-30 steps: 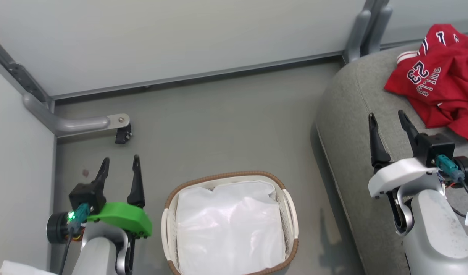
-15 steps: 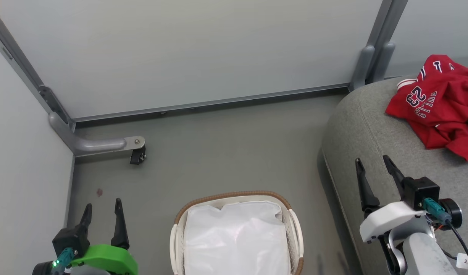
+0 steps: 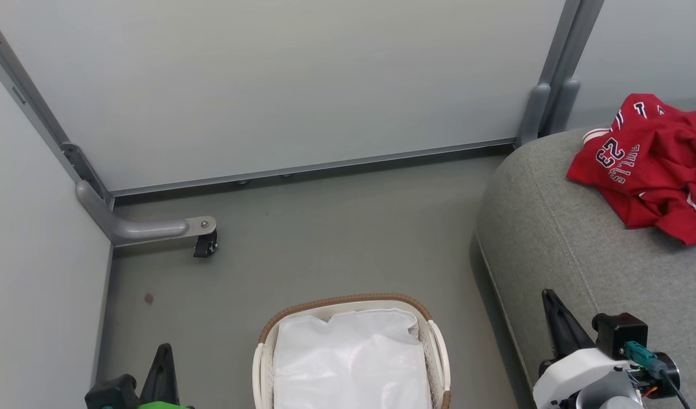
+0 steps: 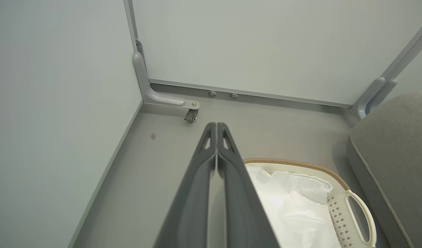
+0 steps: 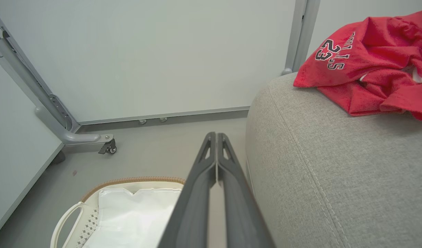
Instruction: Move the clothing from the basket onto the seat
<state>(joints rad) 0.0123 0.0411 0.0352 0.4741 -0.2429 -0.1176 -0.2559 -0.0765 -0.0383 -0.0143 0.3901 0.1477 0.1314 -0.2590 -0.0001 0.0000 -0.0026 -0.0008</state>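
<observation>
We look down on a grey floor [image 3: 336, 227] enclosed by pale wall panels [image 3: 297, 85]. The clothing [image 3: 649, 170], a crumpled heap of red basketball garments with white trim and black and white lettering that includes the number 23, lies at the upper right of the head view. It rests on top of the seat [image 3: 575, 250], a large grey upholstered block with stitched seams that takes up the right side of the frame. The basket [image 3: 348, 299], white plastic with a brown woven rim, stands on the floor at the bottom centre, just left of the seat. Its white fabric liner [image 3: 351, 363] lies rumpled inside.

The left gripper [image 3: 165, 349] pokes up from the lower left corner of the head view. In the left wrist view we see its two dark fingers pressed together along their length, closed on themselves. They point toward a small black caster [image 4: 191, 116] under a grey bracket [image 4: 162, 100], and the basket sits to their lower right.

The right gripper [image 3: 548, 295] rises at the lower right of the head view, in front of the seat's rounded edge. In the right wrist view its fingers also meet tip to tip, between the basket at lower left and the seat at right. The clothing lies well apart from this gripper, up and to the right of its tips, and across the whole frame from the left gripper.
</observation>
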